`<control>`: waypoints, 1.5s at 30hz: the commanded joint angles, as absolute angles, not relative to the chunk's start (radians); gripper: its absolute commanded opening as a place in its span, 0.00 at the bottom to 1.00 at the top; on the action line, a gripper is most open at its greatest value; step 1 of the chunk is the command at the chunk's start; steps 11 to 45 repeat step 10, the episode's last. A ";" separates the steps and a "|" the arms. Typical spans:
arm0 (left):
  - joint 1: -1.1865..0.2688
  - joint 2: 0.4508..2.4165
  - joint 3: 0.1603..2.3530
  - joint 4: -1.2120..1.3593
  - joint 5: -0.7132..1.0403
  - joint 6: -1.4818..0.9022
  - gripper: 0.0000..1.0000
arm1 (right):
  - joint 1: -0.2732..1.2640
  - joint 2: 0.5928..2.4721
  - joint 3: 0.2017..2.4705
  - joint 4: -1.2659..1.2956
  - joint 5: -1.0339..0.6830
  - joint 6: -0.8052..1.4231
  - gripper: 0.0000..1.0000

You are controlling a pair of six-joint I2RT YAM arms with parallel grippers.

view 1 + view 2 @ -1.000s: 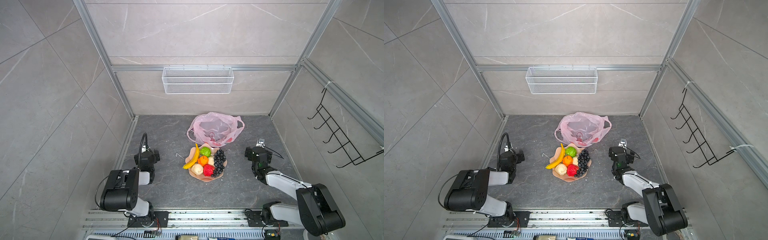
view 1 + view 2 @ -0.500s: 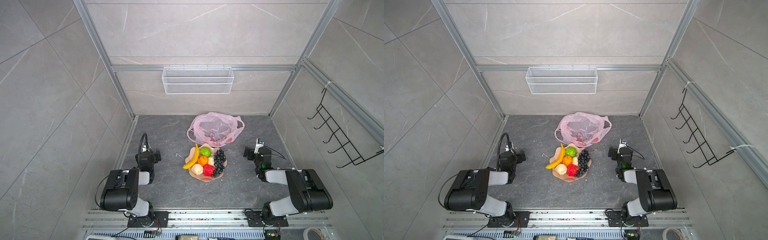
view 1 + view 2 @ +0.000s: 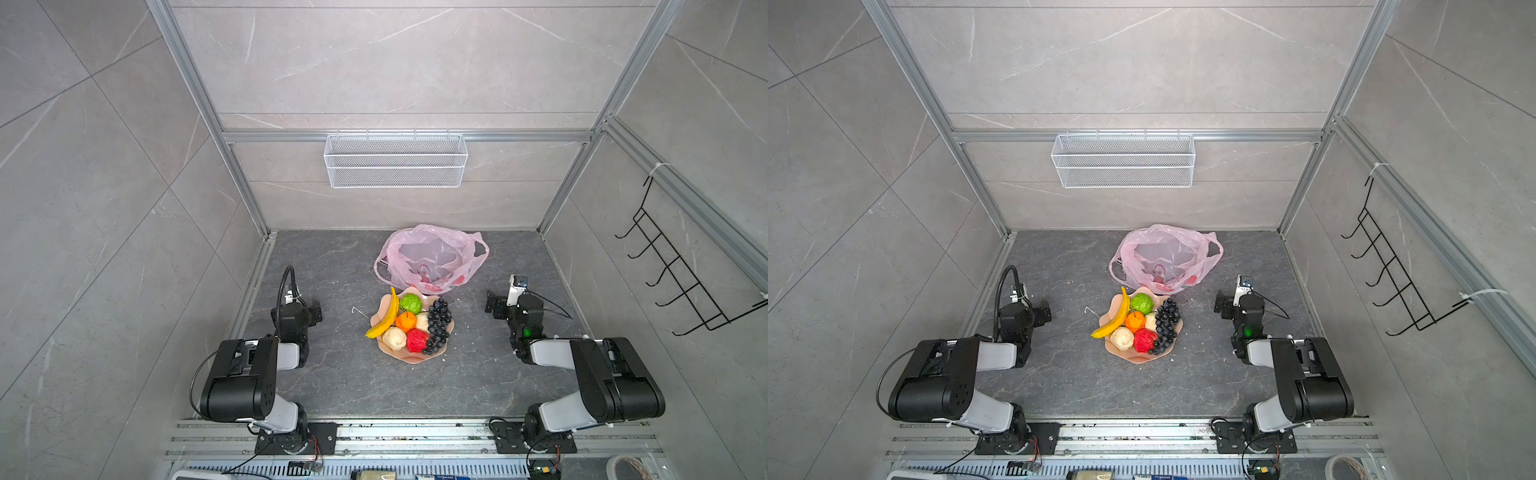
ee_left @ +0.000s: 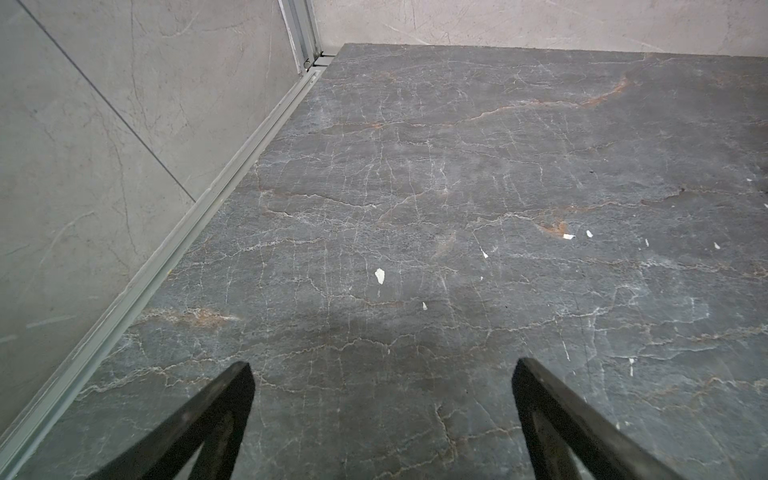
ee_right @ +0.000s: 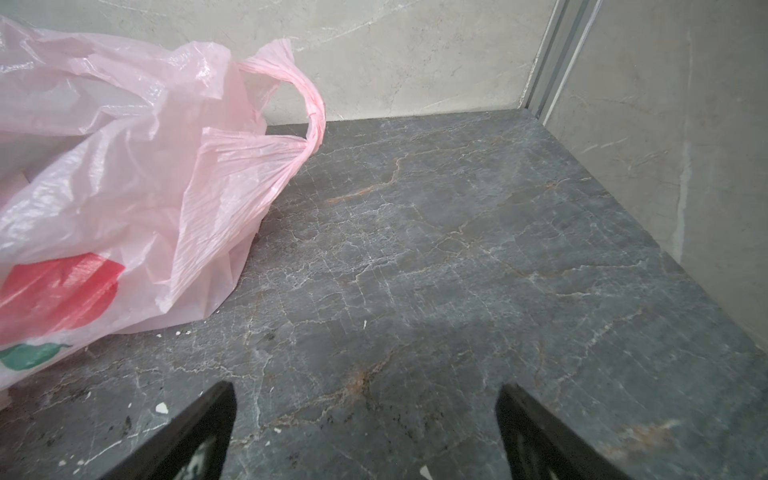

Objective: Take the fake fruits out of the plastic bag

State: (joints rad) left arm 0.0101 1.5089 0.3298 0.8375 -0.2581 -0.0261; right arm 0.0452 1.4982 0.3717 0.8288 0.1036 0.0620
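Note:
The pink plastic bag [image 3: 432, 257] [image 3: 1165, 257] lies slack at the back of the floor, and its side and one handle show in the right wrist view [image 5: 124, 187]. In front of it the fake fruits sit together on a peach plate [image 3: 409, 359]: banana [image 3: 386, 316], green one [image 3: 410, 303], orange [image 3: 405, 321], beige one [image 3: 394, 338], red one [image 3: 417, 340], grapes [image 3: 438, 326]. My left gripper [image 3: 316, 309] [image 4: 382, 363] is open and empty left of the plate. My right gripper [image 3: 494, 301] [image 5: 365, 385] is open and empty beside the bag.
A white wire basket [image 3: 395, 160] hangs on the back wall and a black hook rack [image 3: 681, 274] on the right wall. Both arms are folded low near the front rail [image 3: 415, 434]. Small white flecks lie on the dark stone floor [image 4: 457, 187].
The right arm has folded back, its elbow swinging up and inward, with the gripper staying near the bag. The left arm, bag and fruits have not moved.

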 commanded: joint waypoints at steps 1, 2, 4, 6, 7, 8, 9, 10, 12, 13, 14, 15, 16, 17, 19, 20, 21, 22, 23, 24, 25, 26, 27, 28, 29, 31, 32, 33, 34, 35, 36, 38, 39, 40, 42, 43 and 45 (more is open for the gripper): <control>0.012 1.500 0.347 0.876 -0.252 -0.041 1.00 | 0.044 1.502 0.362 0.862 0.094 0.048 1.00; 0.012 1.500 0.347 0.874 -0.252 -0.041 1.00 | 0.045 1.504 0.368 0.855 0.080 0.044 1.00; 0.011 1.501 0.347 0.876 -0.252 -0.042 1.00 | 0.045 1.507 0.374 0.848 0.080 0.045 1.00; 0.011 1.501 0.347 0.875 -0.252 -0.041 1.00 | 0.044 1.506 0.374 0.845 0.080 0.046 1.00; 0.012 1.501 0.348 0.875 -0.252 -0.041 1.00 | 0.045 1.506 0.374 0.847 0.080 0.046 1.00; 0.012 1.502 0.348 0.874 -0.252 -0.041 1.00 | 0.044 1.506 0.373 0.847 0.080 0.045 1.00; 0.012 1.502 0.347 0.874 -0.252 -0.041 1.00 | 0.045 1.504 0.370 0.852 0.079 0.044 1.00; 0.012 1.502 0.348 0.876 -0.252 -0.041 1.00 | 0.045 1.504 0.369 0.854 0.078 0.044 1.00; 0.012 1.502 0.348 0.876 -0.252 -0.041 1.00 | 0.045 1.504 0.369 0.854 0.078 0.044 1.00; 0.012 1.502 0.348 0.876 -0.252 -0.041 1.00 | 0.045 1.504 0.369 0.854 0.078 0.044 1.00; 0.012 1.502 0.348 0.876 -0.252 -0.041 1.00 | 0.045 1.504 0.369 0.854 0.078 0.044 1.00; 0.012 1.502 0.348 0.876 -0.252 -0.041 1.00 | 0.045 1.504 0.369 0.854 0.078 0.044 1.00; 0.012 1.502 0.348 0.876 -0.252 -0.041 1.00 | 0.045 1.504 0.369 0.854 0.078 0.044 1.00; 0.012 1.502 0.348 0.876 -0.252 -0.041 1.00 | 0.045 1.504 0.369 0.854 0.078 0.044 1.00; 0.012 1.502 0.348 0.876 -0.252 -0.041 1.00 | 0.045 1.504 0.369 0.854 0.078 0.044 1.00; 0.012 1.502 0.348 0.876 -0.252 -0.041 1.00 | 0.045 1.504 0.369 0.854 0.078 0.044 1.00; 0.012 1.502 0.348 0.876 -0.252 -0.041 1.00 | 0.045 1.504 0.369 0.854 0.078 0.044 1.00; 0.012 1.502 0.348 0.876 -0.252 -0.041 1.00 | 0.045 1.504 0.369 0.854 0.078 0.044 1.00; 0.012 1.502 0.348 0.876 -0.252 -0.041 1.00 | 0.045 1.504 0.369 0.854 0.078 0.044 1.00; 0.012 1.502 0.348 0.876 -0.252 -0.041 1.00 | 0.045 1.504 0.369 0.854 0.078 0.044 1.00; 0.012 1.502 0.348 0.876 -0.252 -0.041 1.00 | 0.045 1.504 0.369 0.854 0.078 0.044 1.00; 0.012 1.502 0.348 0.876 -0.252 -0.041 1.00 | 0.045 1.504 0.369 0.854 0.078 0.044 1.00; 0.012 1.502 0.348 0.876 -0.252 -0.041 1.00 | 0.045 1.504 0.369 0.854 0.078 0.044 1.00; 0.012 1.502 0.348 0.876 -0.252 -0.041 1.00 | 0.045 1.504 0.369 0.854 0.078 0.044 1.00; 0.012 1.502 0.348 0.876 -0.252 -0.041 1.00 | 0.045 1.504 0.369 0.854 0.078 0.044 1.00; 0.012 1.502 0.348 0.876 -0.252 -0.041 1.00 | 0.045 1.504 0.369 0.854 0.078 0.044 1.00; 0.012 1.502 0.348 0.876 -0.252 -0.041 1.00 | 0.045 1.504 0.369 0.854 0.078 0.044 1.00; 0.012 1.502 0.348 0.876 -0.252 -0.041 1.00 | 0.045 1.504 0.369 0.854 0.078 0.044 1.00; 0.012 1.502 0.348 0.876 -0.252 -0.041 1.00 | 0.045 1.504 0.369 0.854 0.078 0.044 1.00; 0.012 1.502 0.348 0.876 -0.252 -0.041 1.00 | 0.045 1.504 0.369 0.854 0.078 0.044 1.00; 0.012 1.502 0.348 0.876 -0.252 -0.041 1.00 | 0.045 1.504 0.369 0.854 0.078 0.044 1.00; 0.012 1.502 0.348 0.876 -0.252 -0.041 1.00 | 0.045 1.504 0.369 0.854 0.078 0.044 1.00; 0.012 1.502 0.348 0.876 -0.252 -0.041 1.00 | 0.045 1.504 0.369 0.854 0.078 0.044 1.00; 0.012 1.502 0.348 0.876 -0.252 -0.041 1.00 | 0.045 1.504 0.369 0.854 0.078 0.044 1.00; 0.012 1.502 0.348 0.876 -0.252 -0.041 1.00 | 0.045 1.504 0.369 0.854 0.078 0.044 1.00; 0.012 1.502 0.348 0.876 -0.252 -0.041 1.00 | 0.045 1.504 0.369 0.854 0.078 0.044 1.00; 0.012 1.502 0.348 0.876 -0.252 -0.041 1.00 | 0.045 1.504 0.369 0.854 0.078 0.044 1.00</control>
